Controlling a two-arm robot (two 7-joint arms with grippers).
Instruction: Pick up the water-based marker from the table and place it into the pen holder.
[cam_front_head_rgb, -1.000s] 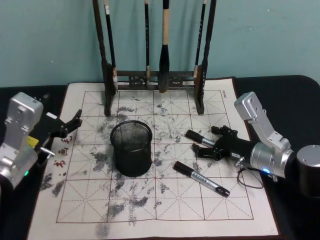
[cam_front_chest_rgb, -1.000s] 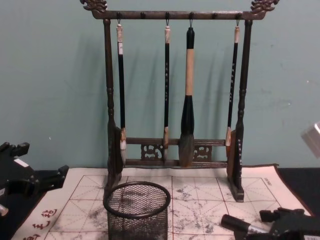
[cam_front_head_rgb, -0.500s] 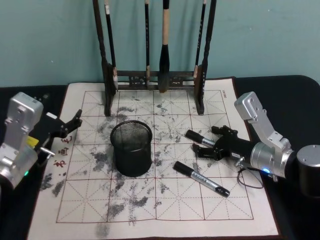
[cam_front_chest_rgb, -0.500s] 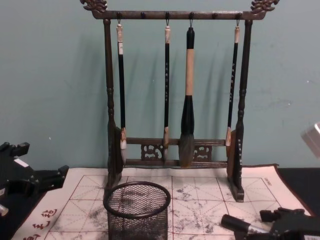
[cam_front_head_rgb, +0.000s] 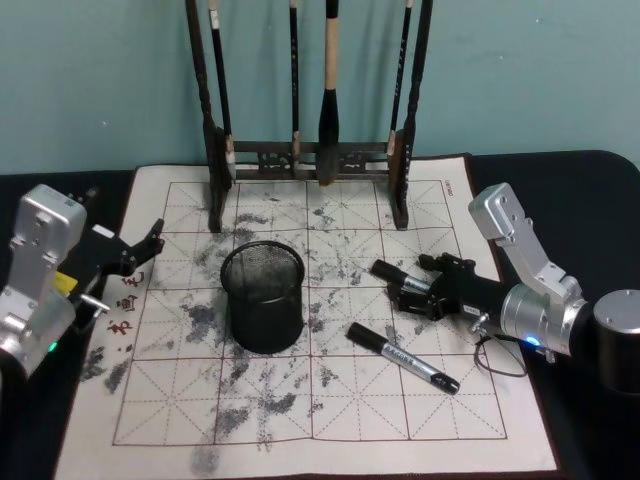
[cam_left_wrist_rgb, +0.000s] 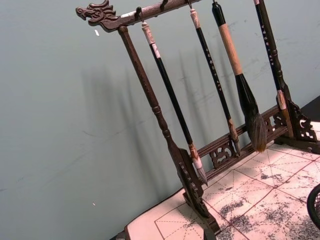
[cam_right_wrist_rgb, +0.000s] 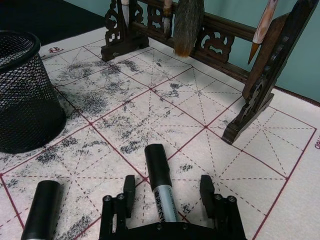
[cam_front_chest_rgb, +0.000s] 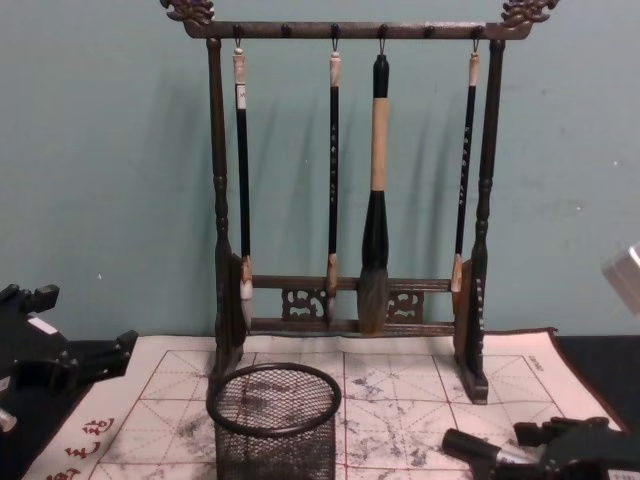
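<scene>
White felt mat (cam_front_head_rgb: 330, 420) covers the dark table (cam_front_head_rgb: 590, 185), with the black mesh pen holder (cam_front_head_rgb: 263, 297) standing near its middle. To the holder's right, 1 marker (cam_right_wrist_rgb: 156, 165) lies flat on the mat between the 2 spread fingers (cam_right_wrist_rgb: 206, 190) of the right gripper (cam_right_wrist_rgb: 168, 186), which seem not to touch its barrel and hold nothing, and a second marker (cam_front_head_rgb: 403, 357) lies just nearer the robot. The left gripper (cam_front_head_rgb: 135, 252) rests at the mat's left edge, well apart from the holder.
</scene>
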